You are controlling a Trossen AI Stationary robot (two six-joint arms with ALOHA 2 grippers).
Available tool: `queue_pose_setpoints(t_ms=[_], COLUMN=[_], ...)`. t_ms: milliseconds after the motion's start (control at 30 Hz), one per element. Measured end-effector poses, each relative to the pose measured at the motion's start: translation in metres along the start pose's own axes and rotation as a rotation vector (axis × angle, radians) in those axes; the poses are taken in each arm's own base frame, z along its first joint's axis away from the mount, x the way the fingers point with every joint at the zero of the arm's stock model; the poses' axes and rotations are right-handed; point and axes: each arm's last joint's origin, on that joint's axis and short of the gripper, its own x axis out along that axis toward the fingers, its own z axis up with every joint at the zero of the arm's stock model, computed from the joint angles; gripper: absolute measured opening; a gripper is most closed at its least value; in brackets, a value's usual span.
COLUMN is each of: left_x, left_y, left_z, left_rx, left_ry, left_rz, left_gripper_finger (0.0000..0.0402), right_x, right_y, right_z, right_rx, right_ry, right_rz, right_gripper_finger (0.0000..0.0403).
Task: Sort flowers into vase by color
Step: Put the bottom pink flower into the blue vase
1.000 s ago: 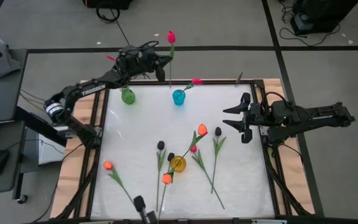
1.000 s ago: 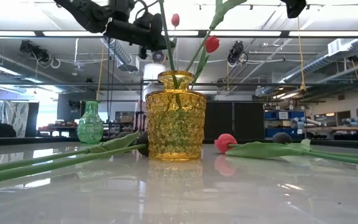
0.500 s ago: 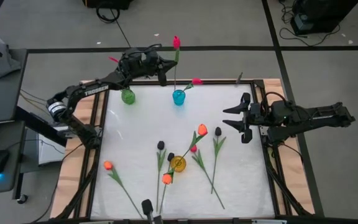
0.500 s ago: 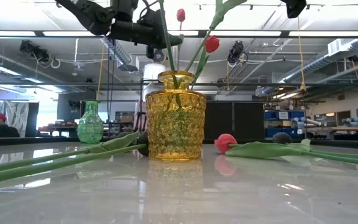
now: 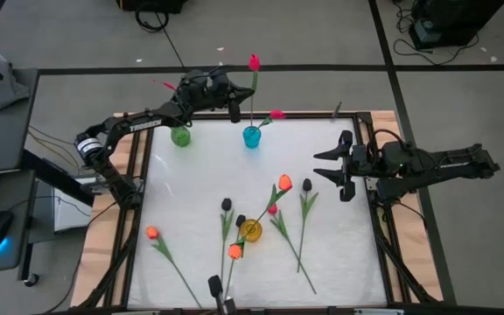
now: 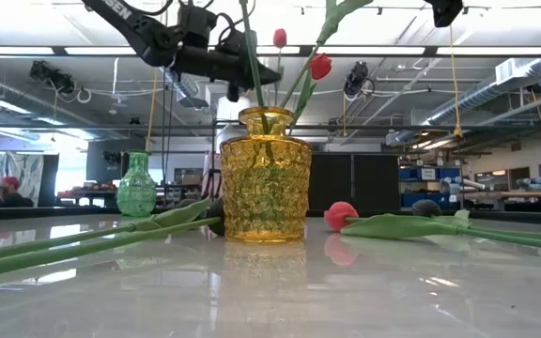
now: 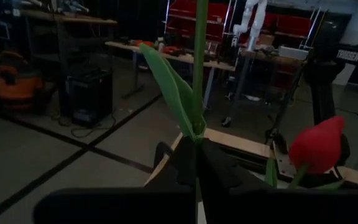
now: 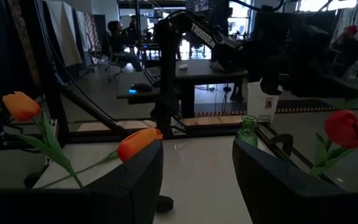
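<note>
Trouble could come if our left tool (image 5: 234,103), shut tight on the pink flower (image 5: 254,63) above the blue vase (image 5: 251,136), lets the thin stem miss the small mouth. Our right tool (image 5: 344,166) waits wide open, holding nothing. From above we see flowers lying on the surface (image 5: 191,184); the low view shows the yellow vase (image 6: 265,175) up close.

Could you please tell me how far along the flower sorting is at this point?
Done: one pink-red tulip stands in the blue vase, and the yellow vase holds some stems. In hand: the left gripper, shut on another pink-red tulip, holds it up near the blue vase. Left: the green vase looks empty, black and orange tulips lie on the table, and the right gripper waits open.
</note>
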Motion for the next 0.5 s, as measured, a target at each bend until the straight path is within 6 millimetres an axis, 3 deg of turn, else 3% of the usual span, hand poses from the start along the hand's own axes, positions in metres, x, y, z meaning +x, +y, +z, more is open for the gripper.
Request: queue_pose_setpoints(t_ms=[500], left_x=[-0.0003], left_y=[0.001], left_z=[-0.0041], left_rx=[0.012], left_ry=[0.042], left_rz=[0.026], left_gripper_finger=[0.0007], right_x=[0.0], right_y=[0.0], right_z=[0.0], right_rx=[0.0], right_ry=[0.0], right_rz=[0.0], right_gripper_finger=[0.0203])
